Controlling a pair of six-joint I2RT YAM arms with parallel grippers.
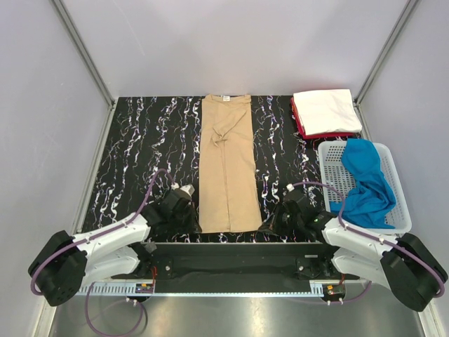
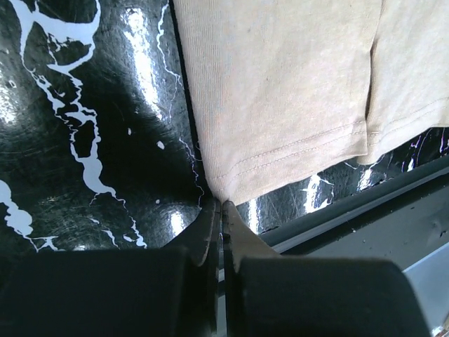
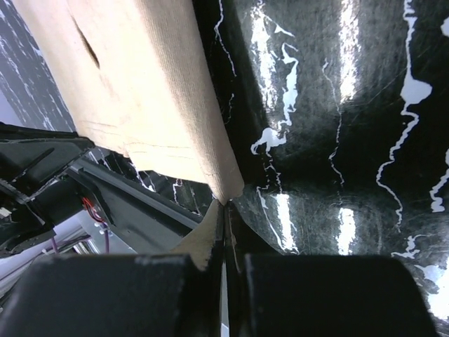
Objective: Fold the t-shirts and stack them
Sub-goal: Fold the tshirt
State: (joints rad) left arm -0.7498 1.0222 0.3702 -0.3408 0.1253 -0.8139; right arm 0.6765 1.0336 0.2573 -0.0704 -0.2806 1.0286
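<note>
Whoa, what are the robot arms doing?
They are folding t-shirts. The tan shirt lies on the table, folded into a long strip. The left gripper and right gripper are each pinched shut on one near corner of it. A white shirt sits folded on a red shirt at the far right. A blue shirt lies crumpled in the basket, not yet folded.
</note>
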